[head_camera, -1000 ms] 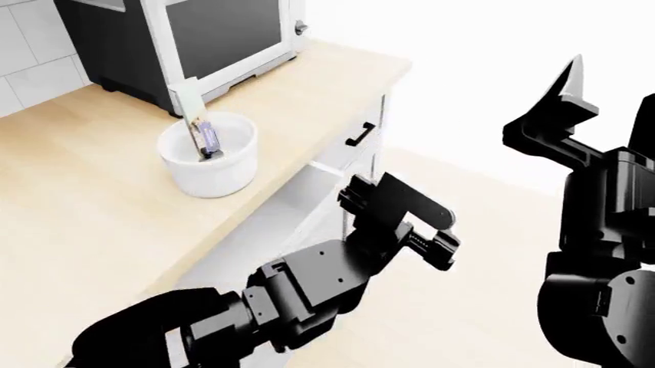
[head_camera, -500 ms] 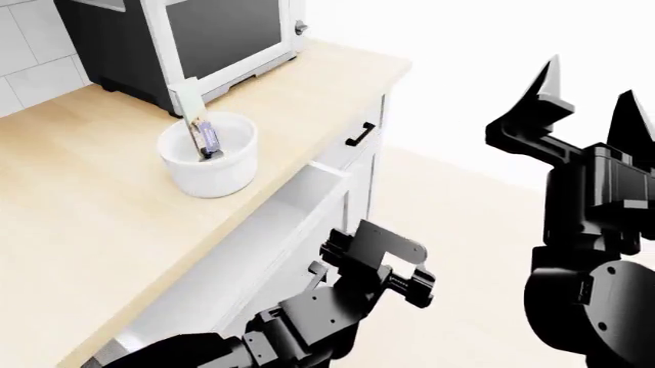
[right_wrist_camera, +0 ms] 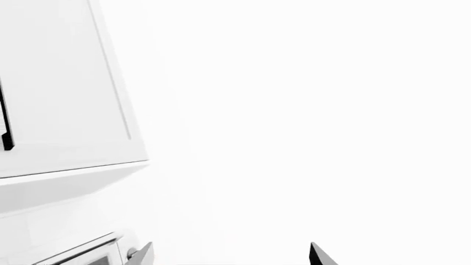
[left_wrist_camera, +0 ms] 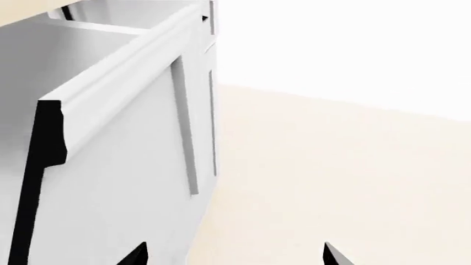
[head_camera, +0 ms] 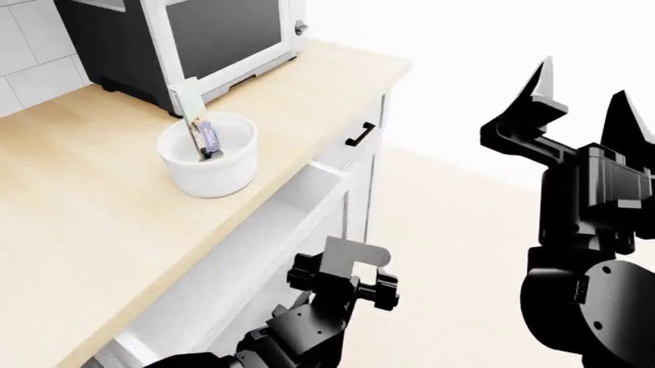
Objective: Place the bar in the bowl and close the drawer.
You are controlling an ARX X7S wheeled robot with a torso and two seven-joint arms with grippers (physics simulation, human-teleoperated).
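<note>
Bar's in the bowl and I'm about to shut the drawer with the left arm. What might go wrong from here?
1. The left gripper sits below the drawer front's corner, jaws open and empty; a push from there may glance off instead of driving it in.
2. The bar stands upright, leaning on the bowl rim near the counter edge; a hard slam could tip it out.
3. The raised right gripper seems to be idle; watch it during any base move.

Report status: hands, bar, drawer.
Both hands open and empty: left hand low beside the drawer front, right hand raised clear. Bar standing in bowl. Drawer open.
</note>
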